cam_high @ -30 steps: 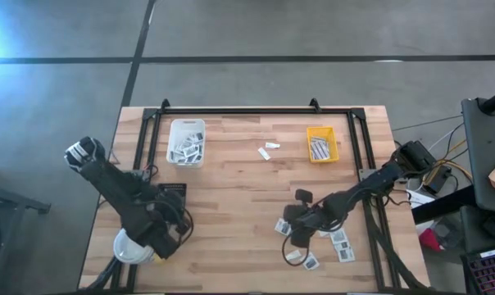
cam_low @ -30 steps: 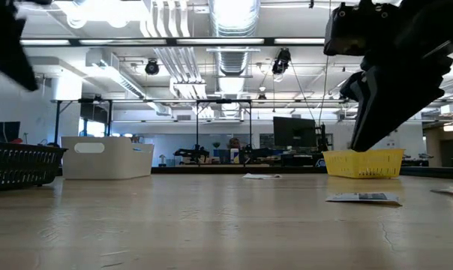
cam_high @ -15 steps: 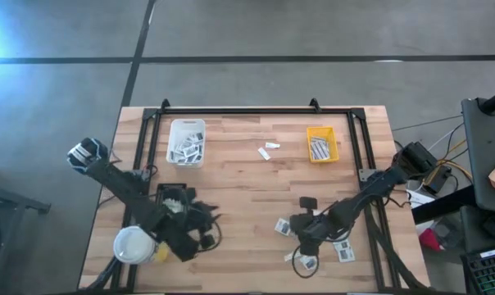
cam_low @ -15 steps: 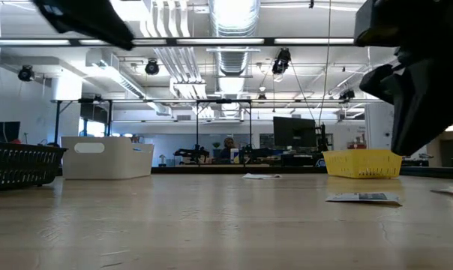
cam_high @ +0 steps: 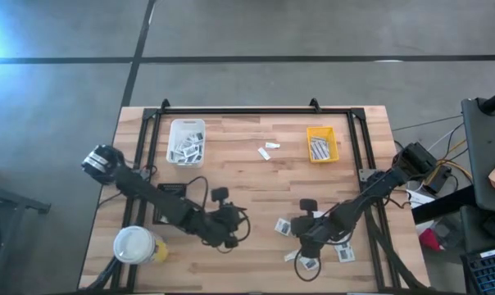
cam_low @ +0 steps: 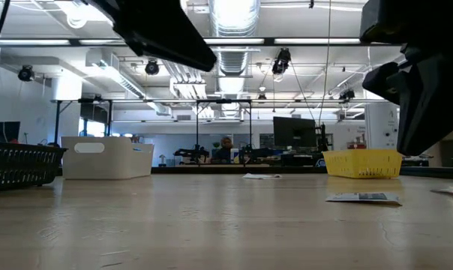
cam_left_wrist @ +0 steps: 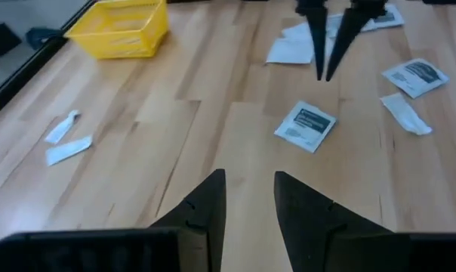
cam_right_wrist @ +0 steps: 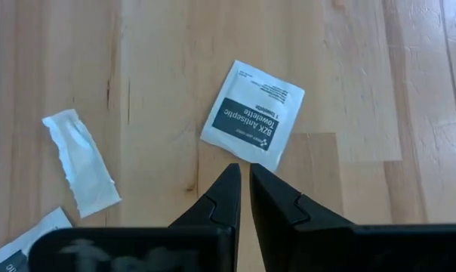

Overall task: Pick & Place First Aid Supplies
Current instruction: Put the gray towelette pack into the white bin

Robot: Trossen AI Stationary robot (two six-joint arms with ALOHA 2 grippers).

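Observation:
Several flat white first aid packets lie on the wood table at the near right [cam_high: 342,246]. One of them, an antiseptic towelette packet [cam_right_wrist: 252,113] [cam_left_wrist: 306,126] [cam_high: 284,225], lies flat just beyond my right gripper [cam_right_wrist: 243,170] [cam_high: 301,244]. That gripper slants down with its fingers almost together and nothing between them. My left gripper [cam_left_wrist: 248,181] [cam_high: 233,233] hangs above the table's near middle. It is open and empty and points toward the packets and the right gripper [cam_left_wrist: 324,72].
A white bin [cam_high: 186,141] with packets and a yellow bin [cam_high: 321,145] stand at the far side, with two small white pieces [cam_high: 268,150] between them. A black tray [cam_high: 172,197] and a white-lidded cup [cam_high: 134,244] sit at the near left. A crinkled strip [cam_right_wrist: 81,170] lies beside the towelette.
My left gripper has swung from beside the cup toward the table's right, out over the near middle, turning as it went so that it now points at the packets. My right gripper has shifted a little toward the near edge. No packet has moved.

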